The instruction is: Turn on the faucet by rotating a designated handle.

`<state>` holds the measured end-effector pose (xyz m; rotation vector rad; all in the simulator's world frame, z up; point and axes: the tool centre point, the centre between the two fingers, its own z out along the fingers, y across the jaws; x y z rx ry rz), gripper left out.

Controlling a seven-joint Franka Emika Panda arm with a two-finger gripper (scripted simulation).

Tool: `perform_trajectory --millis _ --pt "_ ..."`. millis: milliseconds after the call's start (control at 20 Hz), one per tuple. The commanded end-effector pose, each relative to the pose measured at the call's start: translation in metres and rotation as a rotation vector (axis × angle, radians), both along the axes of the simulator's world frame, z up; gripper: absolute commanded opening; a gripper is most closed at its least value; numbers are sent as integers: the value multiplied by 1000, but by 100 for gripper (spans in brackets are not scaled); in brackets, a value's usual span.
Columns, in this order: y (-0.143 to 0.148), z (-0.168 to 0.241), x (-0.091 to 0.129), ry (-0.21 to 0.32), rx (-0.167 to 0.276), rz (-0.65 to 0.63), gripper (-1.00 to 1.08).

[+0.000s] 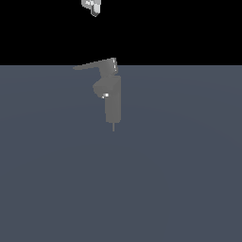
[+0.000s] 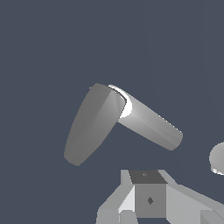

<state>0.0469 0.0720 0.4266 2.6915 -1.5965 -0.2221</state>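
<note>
The grey faucet (image 1: 113, 97) stands upright on the dark floor in the middle of the exterior view. Its bulge with a shiny spot faces the exterior view's left. The handle (image 1: 94, 65), a thin tapered blade on a blocky cap, lies across the top and points to the exterior view's left. My gripper (image 1: 94, 9) hangs high above the faucet, cut off by the picture's edge and well apart from it. In the wrist view I look down on the handle blade (image 2: 91, 126) and the faucet body (image 2: 151, 124). Gripper parts (image 2: 148, 192) fill the edge; the jaws' gap does not show.
A flat grey-blue floor (image 1: 179, 179) spreads around the faucet, with black background behind it. A pale rounded shape (image 2: 218, 158) shows at the wrist view's edge; I cannot tell what it is.
</note>
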Motion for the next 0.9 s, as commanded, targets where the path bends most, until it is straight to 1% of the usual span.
perform_trajectory --millis 0,500,850 --pt "7 -13 14 12 -11 -59 -100" --pt "38 -75 62 55 -63 -284 -100" --pt "60 -120 85 77 -104 -423 -100"
